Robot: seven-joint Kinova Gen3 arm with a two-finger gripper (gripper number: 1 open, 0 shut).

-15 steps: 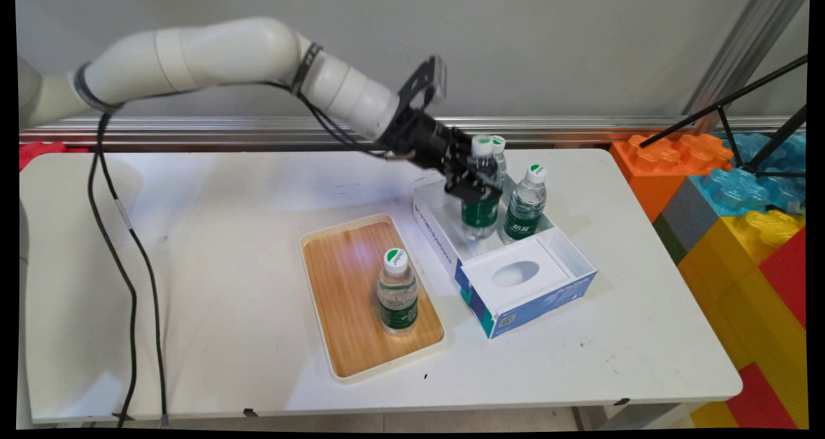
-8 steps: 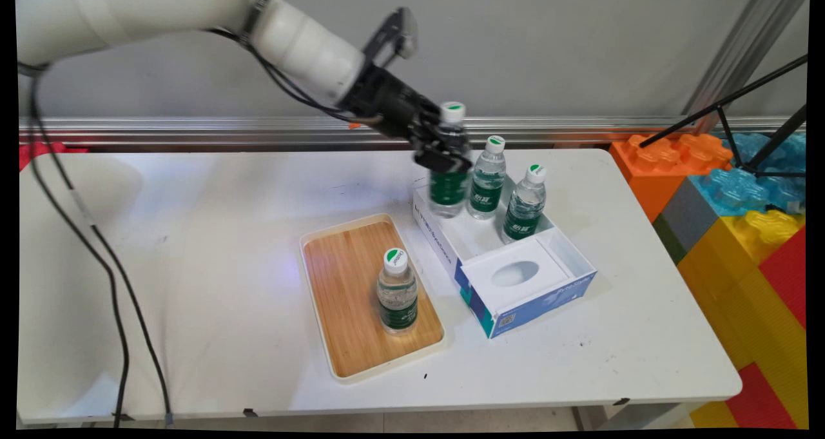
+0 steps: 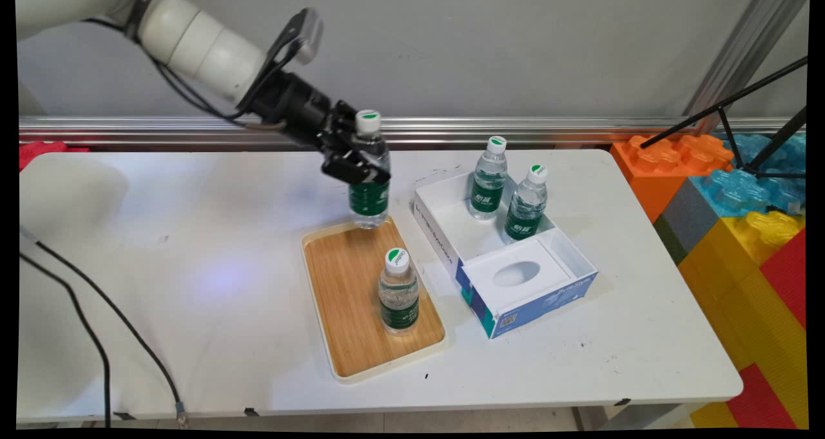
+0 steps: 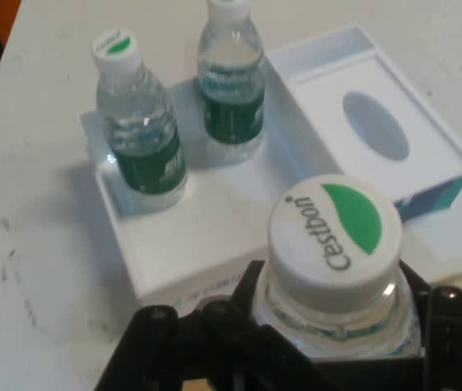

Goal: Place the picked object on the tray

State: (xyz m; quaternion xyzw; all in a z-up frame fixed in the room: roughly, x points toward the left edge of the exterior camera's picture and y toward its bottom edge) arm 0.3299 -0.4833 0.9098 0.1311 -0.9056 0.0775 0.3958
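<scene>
My gripper [image 3: 361, 165] is shut on a small water bottle [image 3: 369, 197] with a green label and a white cap [image 4: 334, 236], carried upright in the air over the far end of the wooden tray [image 3: 335, 278]. A second bottle [image 3: 398, 294] stands on that tray nearer the front. Two more bottles [image 3: 488, 180] [image 3: 527, 204] stand in the open white box [image 3: 451, 229] to the right; the hand view shows them as bottles [image 4: 139, 130] [image 4: 231, 81] beyond the held cap.
The white box has a blue-sided front part with an oval hole [image 3: 515, 273]. Large coloured toy bricks [image 3: 741, 200] stack beside the table's right end. A black tripod leg [image 3: 728, 110] crosses above them. Black cables [image 3: 97, 323] hang at the left.
The gripper has lifted the bottle out of the white box and carried it left, from beside the two other bottles to above the tray's far end.
</scene>
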